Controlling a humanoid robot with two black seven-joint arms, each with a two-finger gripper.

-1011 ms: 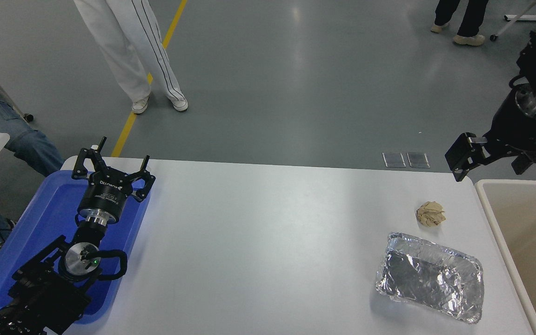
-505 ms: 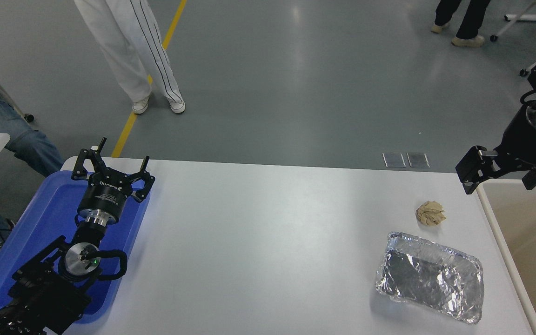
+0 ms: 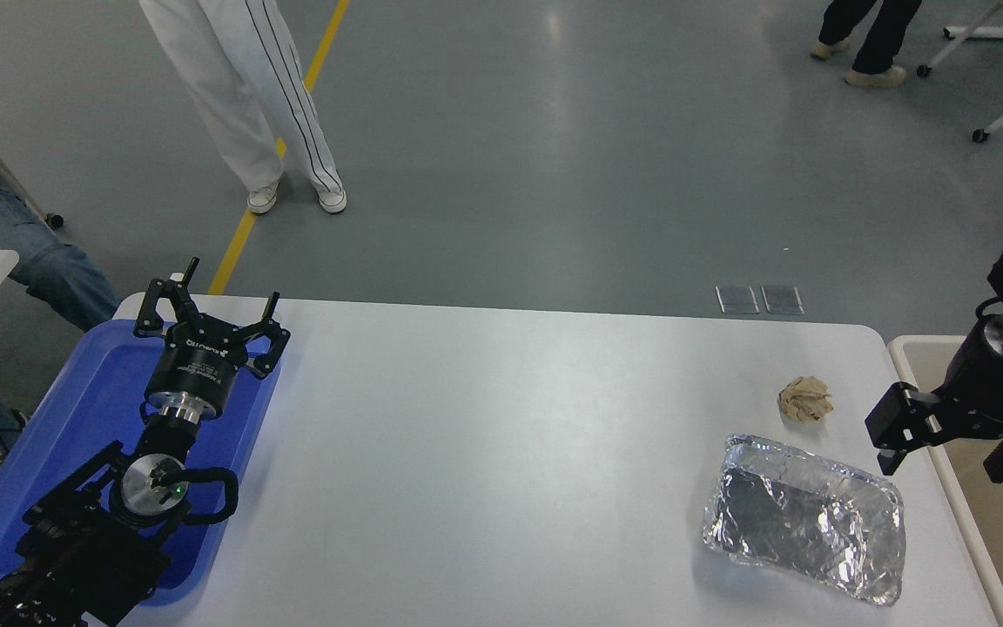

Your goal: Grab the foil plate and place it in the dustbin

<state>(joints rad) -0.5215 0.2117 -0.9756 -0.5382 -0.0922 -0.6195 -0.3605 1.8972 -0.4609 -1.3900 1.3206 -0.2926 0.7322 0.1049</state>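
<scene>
The foil plate (image 3: pixel 806 521) is a crinkled silver tray lying on the white table (image 3: pixel 501 435) near its right front corner. The dustbin (image 3: pixel 919 344) is a beige bin with a pale rim at the table's right edge, partly cut off by the picture. My right gripper (image 3: pixel 945 448) is open and empty. It hangs over the bin's left rim, just right of and a little above the plate's far right corner, apart from it. My left gripper (image 3: pixel 210 306) is open and parked over the blue tray (image 3: pixel 92 409) at the lower left.
A small crumpled tan paper ball (image 3: pixel 804 399) lies just beyond the foil plate. A person in white trousers (image 3: pixel 249 96) stands beyond the table's far left. Another person's legs (image 3: pixel 867 39) are at the top right, and a seated person in jeans (image 3: pixel 5 235) is at the far left.
My right arm has come down and toward the camera, from beyond the table's far right corner to over the bin's rim beside the foil plate. The plate, paper ball and left arm have not moved.
</scene>
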